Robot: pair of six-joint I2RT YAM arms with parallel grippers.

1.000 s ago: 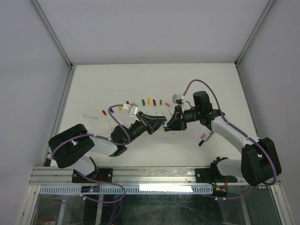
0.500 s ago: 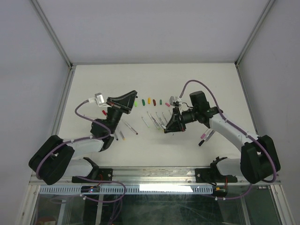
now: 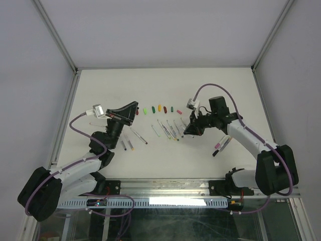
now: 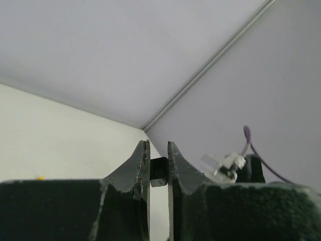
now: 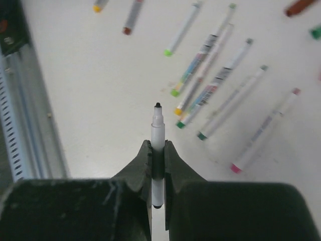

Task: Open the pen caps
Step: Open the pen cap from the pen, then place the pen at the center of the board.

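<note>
I see left end effector (image 4: 158, 145) clamped on black cap (image 4: 159, 172), right end effector (image 5: 157, 144) clamped on uncapped pen (image 5: 158, 123). Pull-off done, I judge. Next I set cap by cap row (image 3: 159, 107) on table (image 3: 210, 85).

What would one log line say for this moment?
left gripper shut on black cap | right gripper shut on pen | pen uncapped
</note>
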